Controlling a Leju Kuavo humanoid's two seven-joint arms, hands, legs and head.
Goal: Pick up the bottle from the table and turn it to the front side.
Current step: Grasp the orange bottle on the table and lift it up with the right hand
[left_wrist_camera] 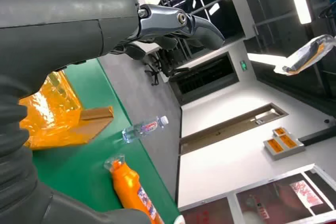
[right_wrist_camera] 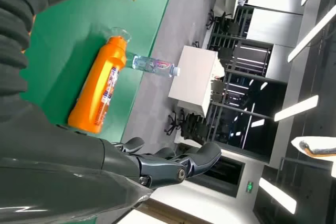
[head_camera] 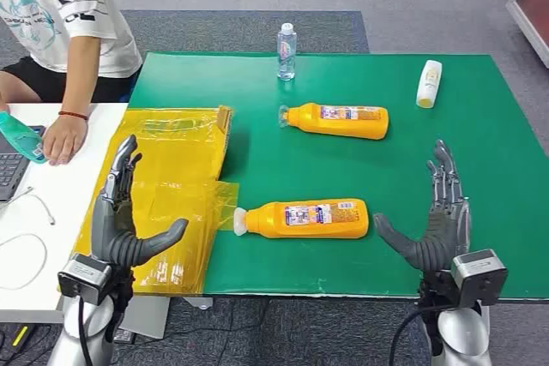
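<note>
Head view: the left hand [head_camera: 123, 216] and right hand [head_camera: 437, 225] are hovering spread and empty at the green mat's [head_camera: 414, 212] front edge, flanking the near orange bottle [head_camera: 304, 218] lying label-up; grasping seems next.

Left wrist view: the far orange bottle [left_wrist_camera: 133, 190] is lying beside a water bottle [left_wrist_camera: 143, 128].

Right wrist view: that far bottle [right_wrist_camera: 99, 85] is lying untouched.
</note>
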